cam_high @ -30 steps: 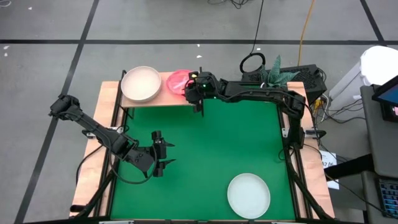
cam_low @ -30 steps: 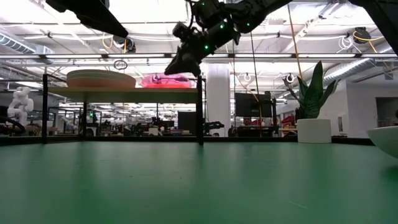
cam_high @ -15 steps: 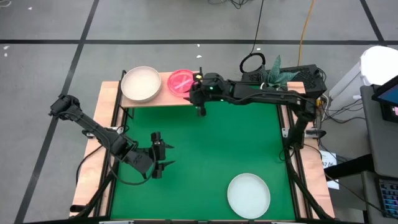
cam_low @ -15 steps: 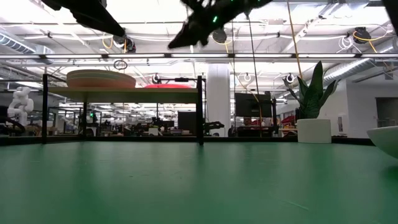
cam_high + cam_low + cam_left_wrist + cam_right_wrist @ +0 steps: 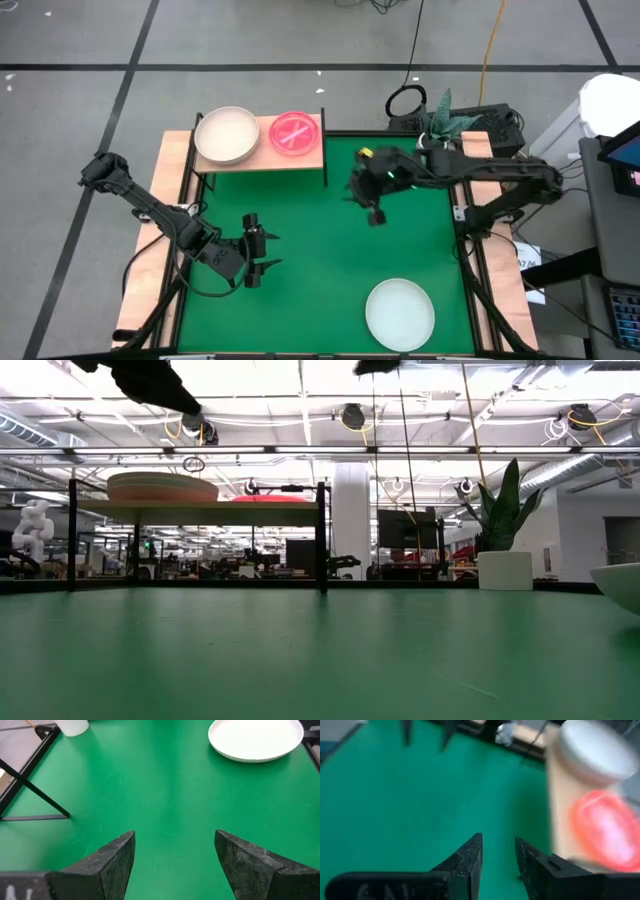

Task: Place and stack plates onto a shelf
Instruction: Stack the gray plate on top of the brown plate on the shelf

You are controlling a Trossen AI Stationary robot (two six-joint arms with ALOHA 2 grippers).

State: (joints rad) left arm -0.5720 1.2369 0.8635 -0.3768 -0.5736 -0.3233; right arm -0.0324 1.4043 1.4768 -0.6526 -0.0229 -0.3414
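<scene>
Green felt-like covering spreads over the counter [image 5: 320, 230], and on it, toward the lower right of the high view, lies a lone pale plate [image 5: 400, 313], the next likely candidate for stacking. It looks rigid, smooth and probably slippery, fairly light but breakable if dropped; the raised rim is the sensible place to pinch, since the flat centre offers nothing to grip. At the upper left of that view stands the shelf [image 5: 310, 160], carrying a stack of large pale plates [image 5: 226, 134] on its left half and a small magenta plate [image 5: 296, 133] on its right half, the two just beside each other. The right hand [image 5: 374, 213] hangs above the middle of the counter, apart from the shelf, its fingers set narrowly apart with nothing between them. The left hand [image 5: 262, 258] waits well above the counter at the left, spread wide and empty, facing across the open green toward the lone plate. On the counter's far right corner sits a potted plant [image 5: 446, 116], with cables [image 5: 404, 101] beyond, clear of the path. The shelf's thin black legs [image 5: 322, 540] and the plates already on it are what a carried plate could knock.
</scene>
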